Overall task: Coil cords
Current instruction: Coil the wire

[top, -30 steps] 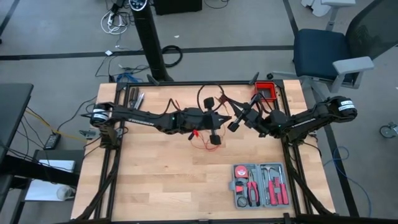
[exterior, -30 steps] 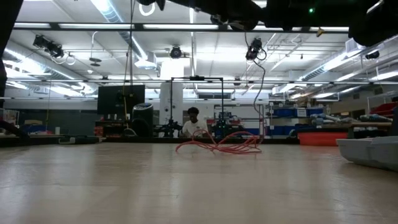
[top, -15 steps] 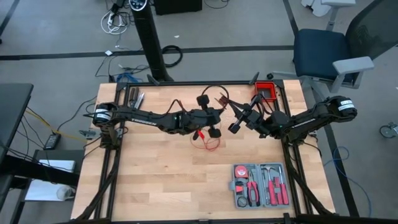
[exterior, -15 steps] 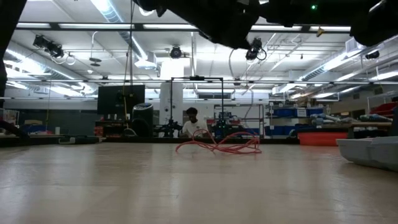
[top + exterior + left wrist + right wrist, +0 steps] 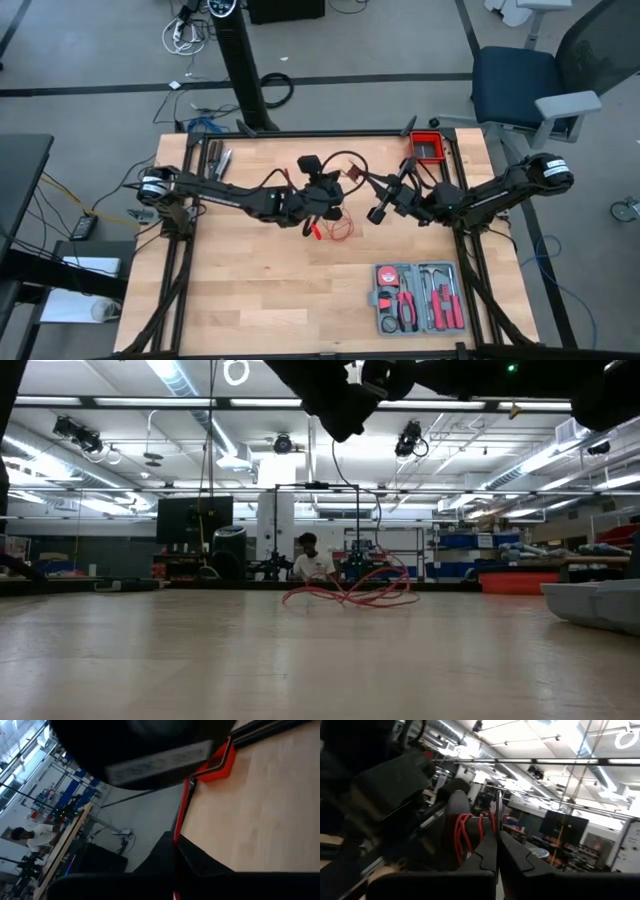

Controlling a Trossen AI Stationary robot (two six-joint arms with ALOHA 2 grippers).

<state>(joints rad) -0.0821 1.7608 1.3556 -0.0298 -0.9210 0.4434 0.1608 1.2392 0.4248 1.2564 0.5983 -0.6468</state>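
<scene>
My left hand (image 5: 322,196) hangs above the middle of the tabletop (image 5: 250,290), a little toward the far edge, its fingers pressed together around the red cord (image 5: 338,228); in the left wrist view a red strand (image 5: 183,810) runs straight out from between my closed fingers. My right hand (image 5: 377,212) is just to the right of it, also above the middle, and its fingers are closed too; in the right wrist view several red loops (image 5: 465,834) sit bunched against them, so I grip the cord there as well. The loose rest of the cord lies in a small tangle on the wood below and between my two hands, and from table height it shows as low red loops (image 5: 352,592) resting on the surface. A grey tool case (image 5: 418,297) lies open near the front right corner, and a red tray (image 5: 428,148) sits at the far right corner.
</scene>
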